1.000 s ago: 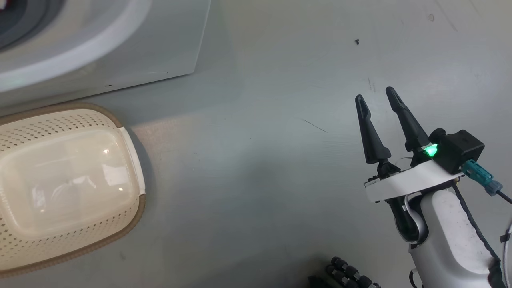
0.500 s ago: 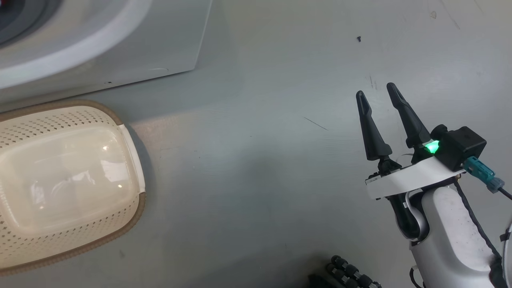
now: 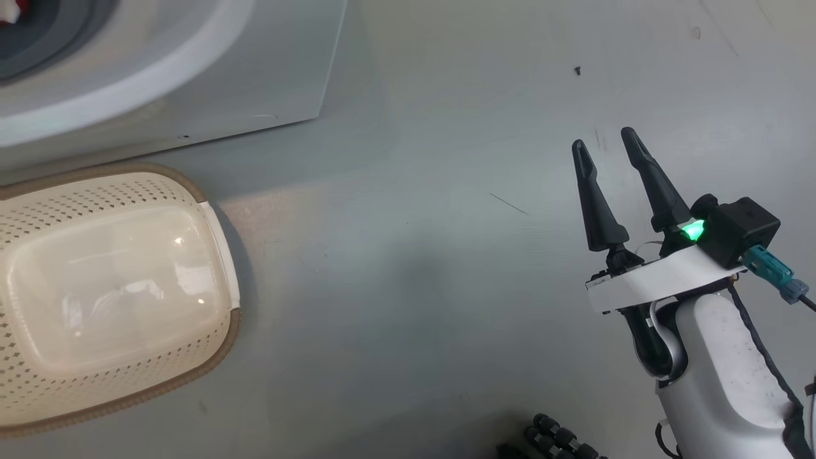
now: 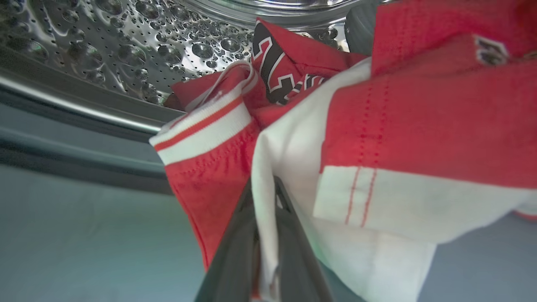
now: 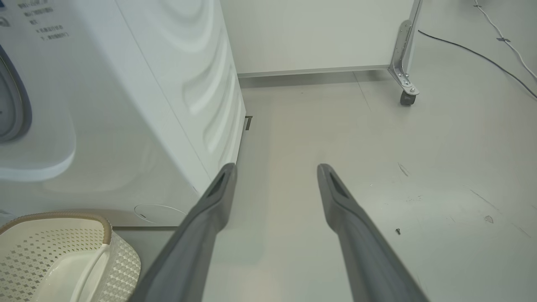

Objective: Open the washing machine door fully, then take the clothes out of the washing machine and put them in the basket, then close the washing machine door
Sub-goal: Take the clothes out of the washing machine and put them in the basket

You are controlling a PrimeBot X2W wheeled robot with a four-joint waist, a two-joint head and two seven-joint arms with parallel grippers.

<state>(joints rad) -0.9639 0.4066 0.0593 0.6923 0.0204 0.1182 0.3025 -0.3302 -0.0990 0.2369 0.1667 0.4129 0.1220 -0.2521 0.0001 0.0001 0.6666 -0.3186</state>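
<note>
**Left tool** point(image 4: 264, 188): clenched. In the left wrist view its two dark fingers rise from the bottom centre with almost no gap. They pinch a white fold of the red and white sports jersey point(image 4: 419, 117).

**Jersey:** it takes up the centre and right of that frame, with a dark number edged in white at the top centre. Behind it, at the upper left, is the perforated steel drum point(image 4: 126, 42) of the white front-loading washing machine point(image 3: 191, 83). The grey rubber ring point(image 4: 63, 138) runs below the drum. Whether the jersey lies wholly inside the drum cannot be told. In the head view a sliver of red cloth shows in the top left corner, within the machine's opening.

**Right tool** point(image 3: 604, 139): released, with its fingers well apart and nothing between them. It stands at the right of the head view above the grey floor point(image 3: 414, 255). A green lamp glows at its base.

**Cream perforated plastic basket with a brown rim** point(image 3: 220, 354): it sits on the floor at the lower left of the head view, just beside the machine's lower front edge. Its glossy cream bottom shows.

**Small dark screw** point(image 3: 577, 71): it lies on the floor at the upper right, well apart from the right tool.
</note>
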